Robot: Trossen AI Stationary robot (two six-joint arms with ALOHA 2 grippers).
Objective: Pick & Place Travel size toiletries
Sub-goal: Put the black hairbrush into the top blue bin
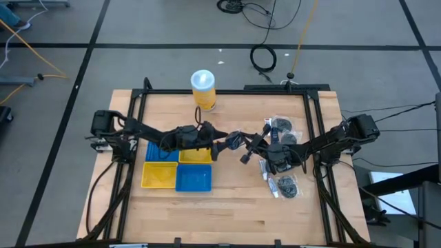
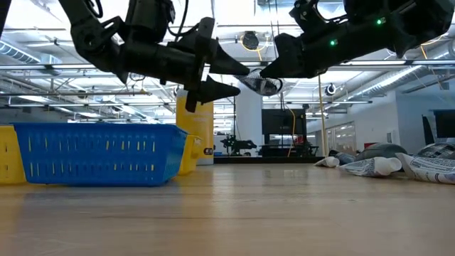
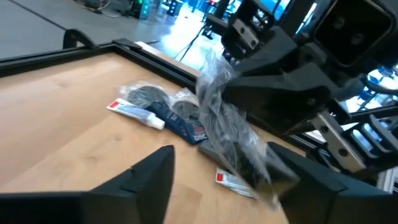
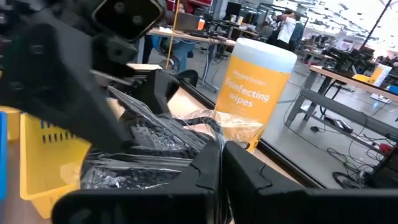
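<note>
Mid-air handoff here: the right gripper is pinched tight on a wrapped toiletry up above the middle of the table, just right of the trays, while the left gripper has its fingers spread around it. As far as I can tell the left fingers aren't touching the crinkly wrapper, so if the right lets go early it probably drops onto the table short of the trays.

light: bright, even, from ceiling strips seen in low view | shadows: faint on table | glare: shine on clear wrapper | blur: left wrist view smeared, nearby fingers soft | backlight: arms rendered as dark shapes in low view
</note>
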